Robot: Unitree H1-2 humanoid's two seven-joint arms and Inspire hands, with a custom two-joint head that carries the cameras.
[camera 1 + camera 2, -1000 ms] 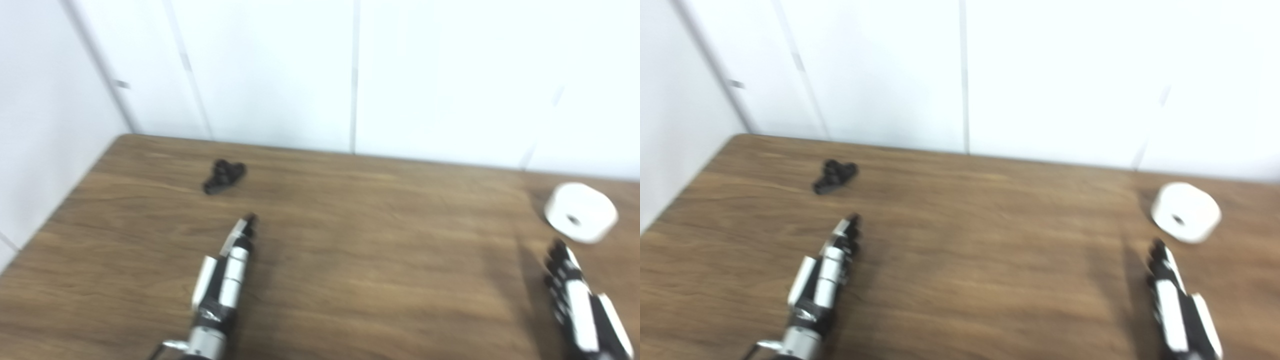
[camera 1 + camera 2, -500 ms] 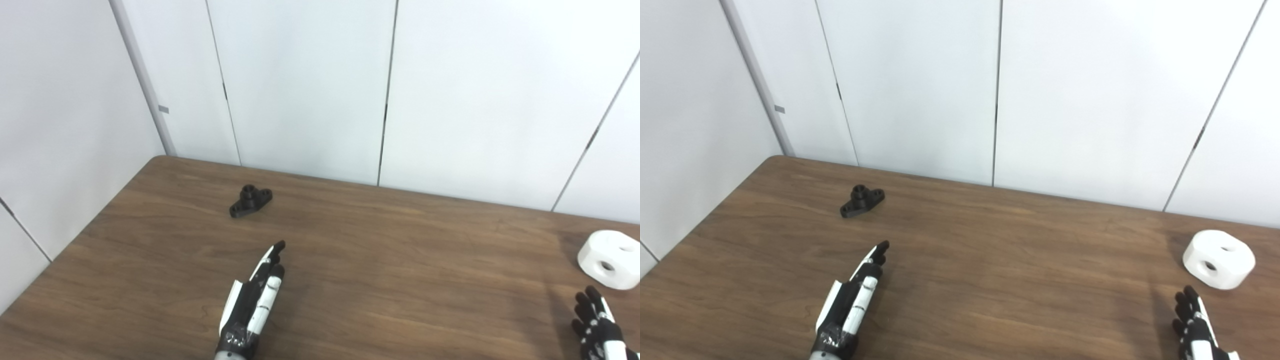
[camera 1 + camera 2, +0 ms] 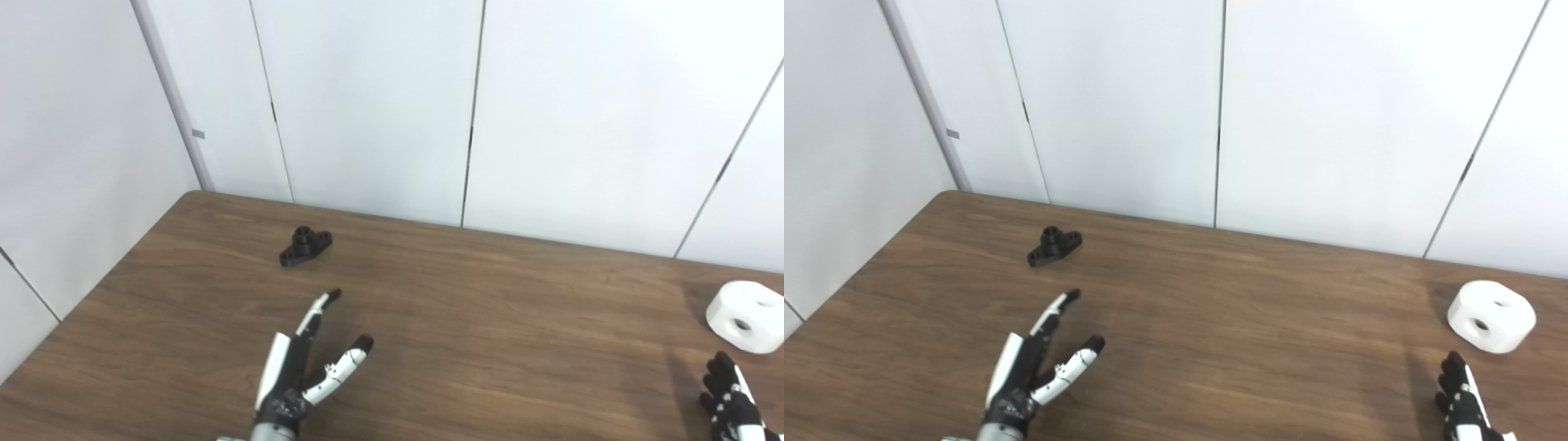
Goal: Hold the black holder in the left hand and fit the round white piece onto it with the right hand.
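Observation:
The small black holder (image 3: 305, 245) lies flat on the brown table (image 3: 465, 318), toward the far left. My left hand (image 3: 304, 367) hovers nearer the front, well short of the holder, open with fingers stretched forward and thumb spread to the right, holding nothing. The round white piece (image 3: 745, 316), with holes in its top and side, rests at the far right edge. My right hand (image 3: 1462, 404) shows its fingers and part of its back at the bottom right, in front of the white piece and apart from it; its fingers look extended and hold nothing.
White wall panels (image 3: 380, 104) rise directly behind the table's far edge and along its left side. The table's left edge (image 3: 104, 275) runs diagonally close to the holder.
The camera tilted up between the oldest frames and now. In the last half second my left thumb has spread out from the fingers. Holder and white piece have stayed put.

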